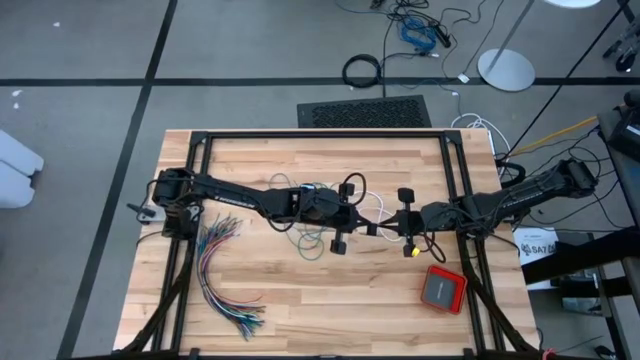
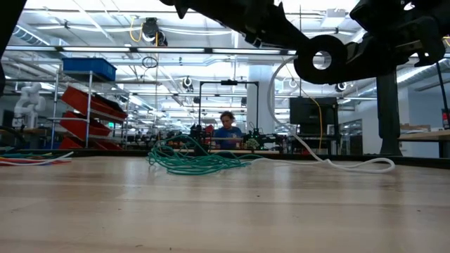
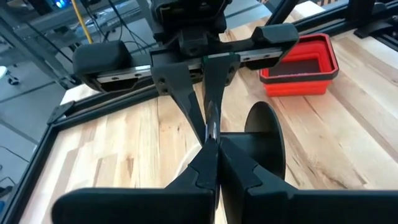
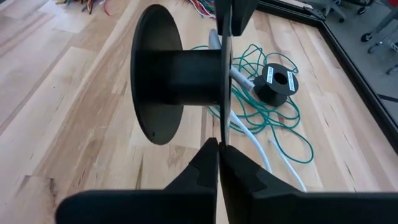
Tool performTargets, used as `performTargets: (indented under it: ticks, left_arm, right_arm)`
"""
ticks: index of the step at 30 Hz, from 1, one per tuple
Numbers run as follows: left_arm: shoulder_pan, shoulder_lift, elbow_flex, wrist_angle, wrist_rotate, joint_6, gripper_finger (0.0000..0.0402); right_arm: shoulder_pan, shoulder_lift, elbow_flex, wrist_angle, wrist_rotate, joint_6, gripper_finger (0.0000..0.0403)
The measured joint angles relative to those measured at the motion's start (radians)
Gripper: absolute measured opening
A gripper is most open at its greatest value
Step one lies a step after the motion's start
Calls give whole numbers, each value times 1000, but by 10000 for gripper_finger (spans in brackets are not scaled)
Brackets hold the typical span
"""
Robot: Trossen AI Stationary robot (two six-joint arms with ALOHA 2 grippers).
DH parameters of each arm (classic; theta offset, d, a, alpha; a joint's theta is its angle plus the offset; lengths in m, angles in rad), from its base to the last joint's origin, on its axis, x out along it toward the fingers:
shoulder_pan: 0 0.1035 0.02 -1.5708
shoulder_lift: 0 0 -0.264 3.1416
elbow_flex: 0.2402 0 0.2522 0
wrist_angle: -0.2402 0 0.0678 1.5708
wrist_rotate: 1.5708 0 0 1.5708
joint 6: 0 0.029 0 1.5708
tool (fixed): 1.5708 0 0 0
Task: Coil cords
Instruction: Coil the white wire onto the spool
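Observation:
A black spool (image 4: pixel 180 68) hangs above the middle of the table between my two grippers. My left gripper (image 3: pixel 211 148) reaches in from the table's left and my right gripper (image 4: pixel 219 148) from the right. Both are shut on the same thin flange. A white cord (image 4: pixel 256 146) runs from the spool's barrel down to the tabletop (image 2: pixel 337 166). The teal-green cord (image 4: pixel 273 127) lies in a loose tangle on the wood (image 2: pixel 197 161), under and beyond the spool. A black cord shows apart from the spool, coiled on the floor behind the table. My left gripper pinches the rim of the spool's flange (image 3: pixel 211 132) between its two fingers, coming from the table's left and slanting slightly down. The spool is lifted clear, its axis level. My right gripper pinches the opposite rim of the same flange (image 4: pixel 222 127) between its two fingers, coming from the table's right and slanting slightly down. The barrel and the other flange (image 4: pixel 149 74) stick out to one side.
A smaller black spool (image 4: pixel 278 83) lies flat on the table among the teal loops. A red tray (image 1: pixel 443 289) sits near the right front corner. A fan of many-coloured wires (image 1: pixel 225 275) lies at the left front. Black frame rails (image 1: pixel 320 135) border the tabletop.

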Motion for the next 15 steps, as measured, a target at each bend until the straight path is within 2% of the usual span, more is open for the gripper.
performTargets:
  ticks: [11,15]
  left_arm:
    - [13,2,-4,-77,-22,-7,10]
    - [15,28,-13,-93,-27,-7,10]
  right_arm:
    - [1,-1,0,7,-7,-3,0]
    - [3,-10,14,123,-11,-17,0]
